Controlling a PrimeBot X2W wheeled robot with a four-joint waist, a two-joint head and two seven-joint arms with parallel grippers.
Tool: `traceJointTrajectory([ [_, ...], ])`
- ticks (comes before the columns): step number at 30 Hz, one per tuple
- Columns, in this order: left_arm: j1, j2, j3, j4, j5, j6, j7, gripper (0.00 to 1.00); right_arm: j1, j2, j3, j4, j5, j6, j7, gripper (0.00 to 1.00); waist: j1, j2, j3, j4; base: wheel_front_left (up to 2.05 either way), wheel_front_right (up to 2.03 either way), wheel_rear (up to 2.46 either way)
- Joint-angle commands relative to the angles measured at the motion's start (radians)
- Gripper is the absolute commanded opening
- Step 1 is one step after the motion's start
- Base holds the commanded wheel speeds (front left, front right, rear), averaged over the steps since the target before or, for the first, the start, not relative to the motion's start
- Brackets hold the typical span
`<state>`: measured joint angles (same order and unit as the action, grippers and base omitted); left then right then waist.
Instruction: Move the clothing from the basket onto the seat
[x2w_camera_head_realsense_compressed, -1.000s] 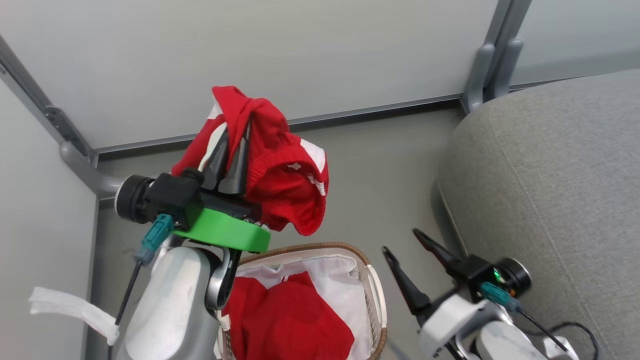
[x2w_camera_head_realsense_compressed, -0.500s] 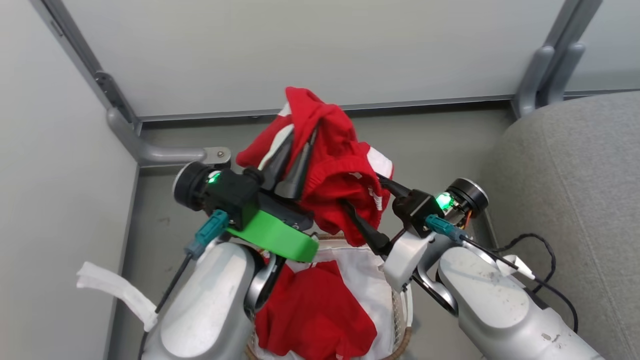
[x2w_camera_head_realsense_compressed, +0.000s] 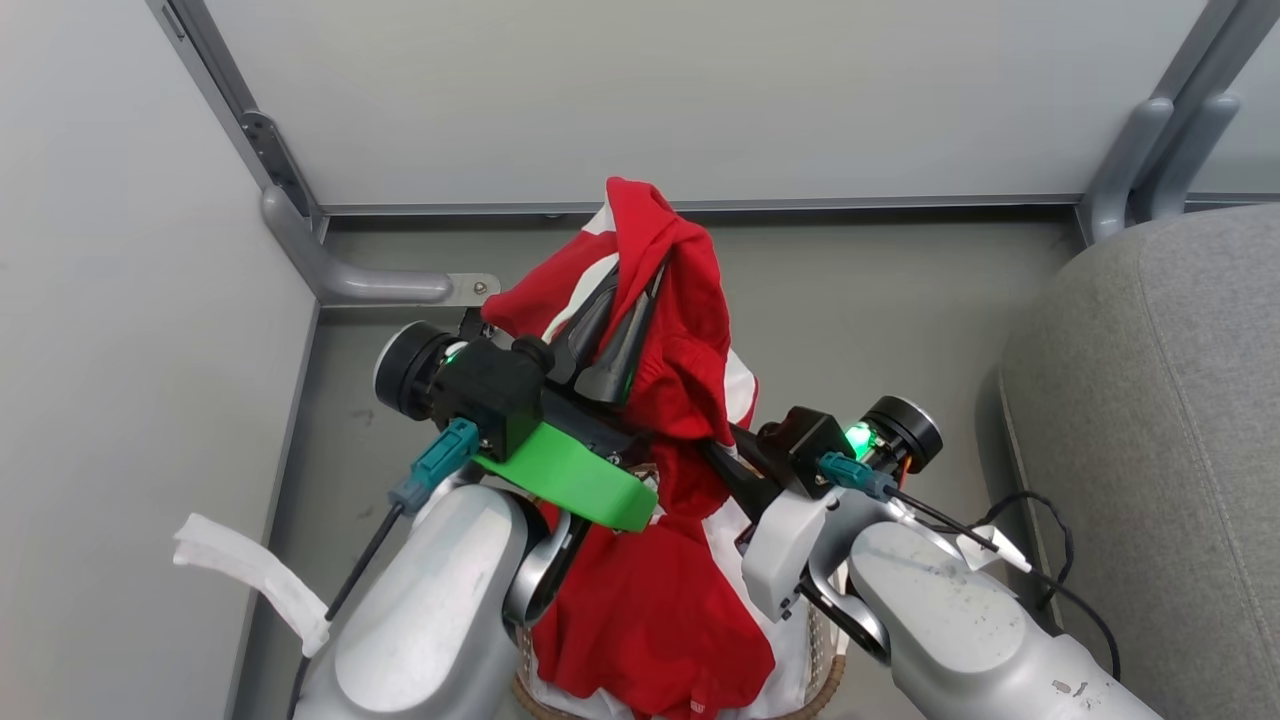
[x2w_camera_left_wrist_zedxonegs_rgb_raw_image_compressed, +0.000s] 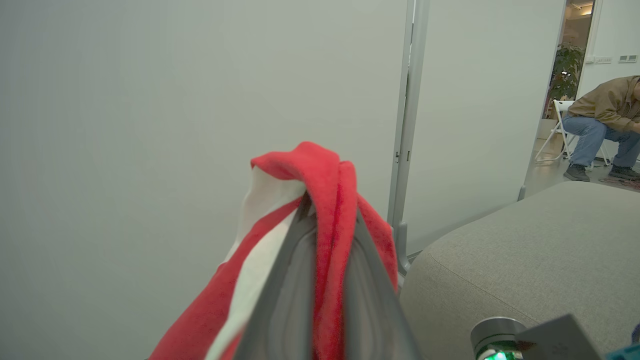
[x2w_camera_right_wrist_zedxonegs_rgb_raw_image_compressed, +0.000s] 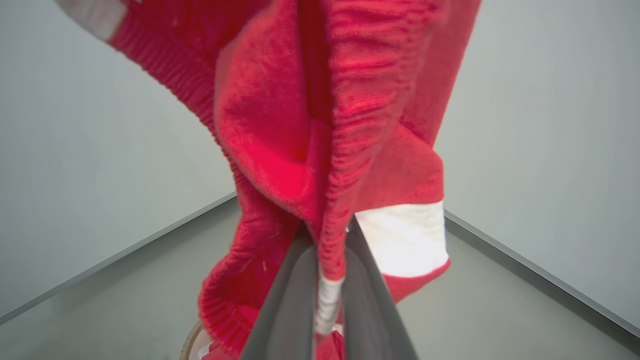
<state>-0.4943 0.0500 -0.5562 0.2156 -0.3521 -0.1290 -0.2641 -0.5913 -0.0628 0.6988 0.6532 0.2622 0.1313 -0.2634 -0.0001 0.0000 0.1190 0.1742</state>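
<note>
Clothing (x2w_camera_head_realsense_compressed: 690, 360) pinched by both claws above the basket (x2w_camera_head_realsense_compressed: 530, 690).
Left gripper (x2w_camera_head_realsense_compressed: 638, 272) clamps its top fold, right gripper (x2w_camera_right_wrist_zedxonegs_rgb_raw_image_compressed: 331, 227) a lower fold; red fabric lies in the basket, the seat (x2w_camera_head_realsense_compressed: 1150, 400) apart at right.

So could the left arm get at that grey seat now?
Probably not directly: the left gripper is shut on the clothing, and the right gripper, also clamped on it, sits between it and the seat.

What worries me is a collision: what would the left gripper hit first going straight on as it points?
Beyond the clothing it grips, the left gripper would likely meet the pale grey wall panel; depth unclear.
</note>
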Motion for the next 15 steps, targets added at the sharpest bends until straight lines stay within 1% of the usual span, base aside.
traceJointTrajectory([
  [1,-0.011,0.002,0.007,-0.003,0.003,-0.002,-0.001,0.0,0.012,-0.002,-0.001,-0.006,0.004,-0.001,-0.002,0.0,0.0001,0.0,0.001,-0.005,0.0,0.0,0.0],
  [9,-0.008,0.002,0.019,-0.018,0.018,-0.002,-0.001,0.0,0.005,-0.007,-0.019,-0.033,-0.006,-0.001,-0.002,0.0,0.0001,0.0,0.008,-0.022,0.0,0.0,0.0],
  [10,-0.006,0.002,0.022,-0.015,0.01,-0.002,-0.001,0.15,0.005,-0.007,-0.023,-0.038,-0.007,-0.001,-0.002,0.0,0.0001,0.0,0.008,-0.024,0.0,0.0,0.0],
  [11,-0.005,0.002,0.024,-0.014,0.009,-0.002,-0.001,0.88,0.005,-0.008,-0.023,-0.042,-0.008,-0.001,-0.002,0.0,0.0001,0.0,0.009,-0.028,0.0,0.0,0.0],
  [12,-0.004,0.001,0.024,-0.014,0.012,-0.002,0.0,1.0,0.007,-0.009,-0.028,-0.047,-0.008,-0.001,-0.002,0.0,0.0001,0.0,0.01,-0.033,0.0,0.0,0.0],
  [15,0.003,0.002,0.029,-0.006,0.029,-0.002,0.0,1.0,0.014,-0.013,-0.048,-0.066,-0.014,-0.001,-0.002,0.0,0.0001,0.0,0.012,-0.053,0.0,0.0,0.0],
])
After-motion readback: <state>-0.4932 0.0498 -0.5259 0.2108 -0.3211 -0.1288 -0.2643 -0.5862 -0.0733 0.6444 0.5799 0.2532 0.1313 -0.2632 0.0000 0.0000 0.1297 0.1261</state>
